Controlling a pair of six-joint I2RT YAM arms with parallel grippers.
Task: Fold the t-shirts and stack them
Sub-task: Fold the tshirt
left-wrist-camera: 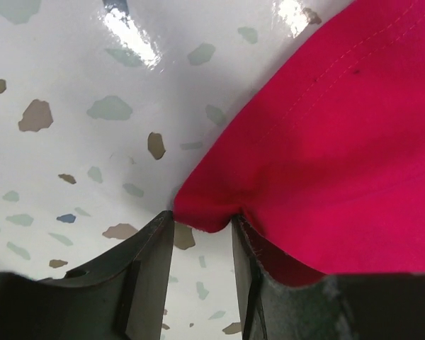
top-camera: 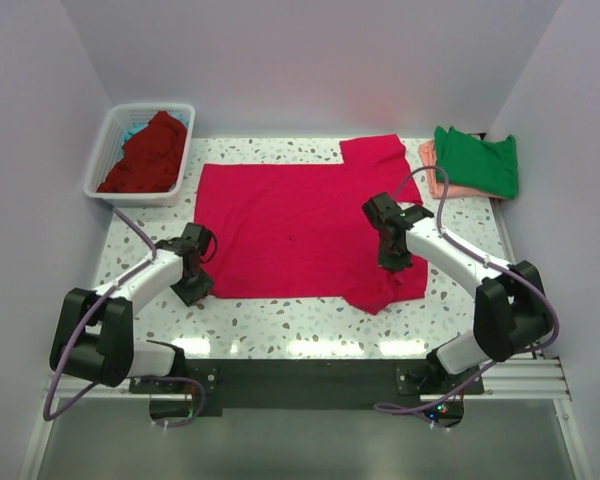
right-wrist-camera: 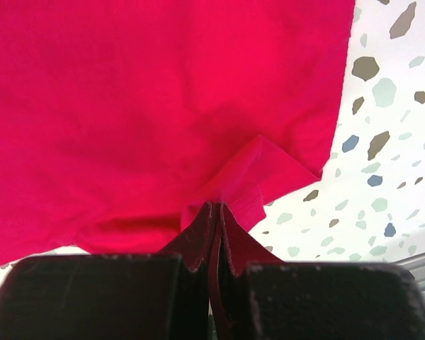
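The right gripper (right-wrist-camera: 216, 210) is pinching a raised fold of the crimson-pink t-shirt (top-camera: 280, 220), its jaws pressing together on the cloth close to the near right sleeve. The left gripper (left-wrist-camera: 202, 225) is standing with its jaws apart, and the shirt's near left hem corner is lying between the fingertips on the speckled table (top-camera: 280, 322). The shirt is lying spread flat across the middle of the table. At the far left a white basket (top-camera: 100, 162) is holding a dark red t-shirt (top-camera: 145, 155), with a bit of teal cloth (top-camera: 132, 132) peeking out behind it. At the far right a green t-shirt (top-camera: 477, 160) is lying folded on a salmon-pink t-shirt (top-camera: 432, 183).
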